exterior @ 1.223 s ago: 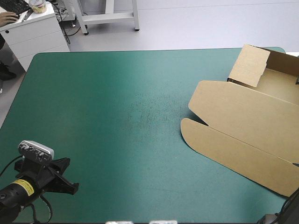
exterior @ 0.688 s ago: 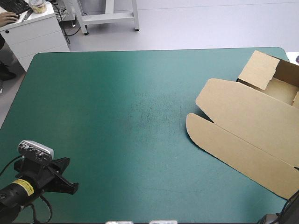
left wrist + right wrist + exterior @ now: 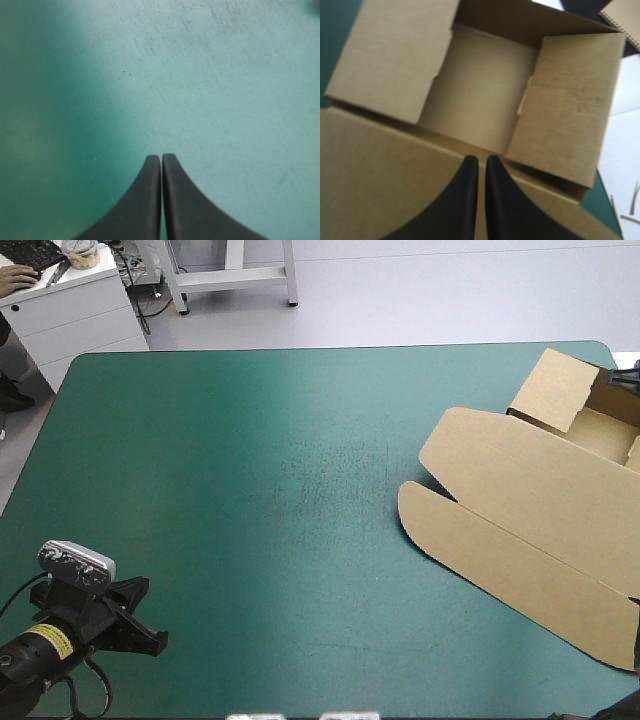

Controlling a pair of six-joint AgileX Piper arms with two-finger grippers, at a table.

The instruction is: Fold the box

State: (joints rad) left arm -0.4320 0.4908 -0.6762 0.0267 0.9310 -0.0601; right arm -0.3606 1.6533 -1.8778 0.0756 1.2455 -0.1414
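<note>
Item: box (image 3: 530, 510), brown board, part formed, on the teal-green cover (image 3: 230, 490) at the table's 3 o'clock side. Tray (image 3: 603, 430) toward 2 o'clock: walls raised, side flaps (image 3: 395, 55) turned inward, interior showing plain board floor. Lid (image 3: 500, 570) lying flat, running toward 4 to 5 o'clock, its rounded corners facing the table's centre and its outer end cut off at the high view's edge. Left gripper (image 3: 161, 157) at the 7 o'clock corner, fingers pressed together above bare cover. Right gripper (image 3: 482, 157) over the lid, the tray just ahead, fingers closed to a hairline gap; the tips are well clear of the board. Small dark shape (image 3: 627, 375) by the tray's far wall, too cropped to identify. Beyond the tray, possibly a ribbed edge of further board (image 3: 620, 19).
</note>
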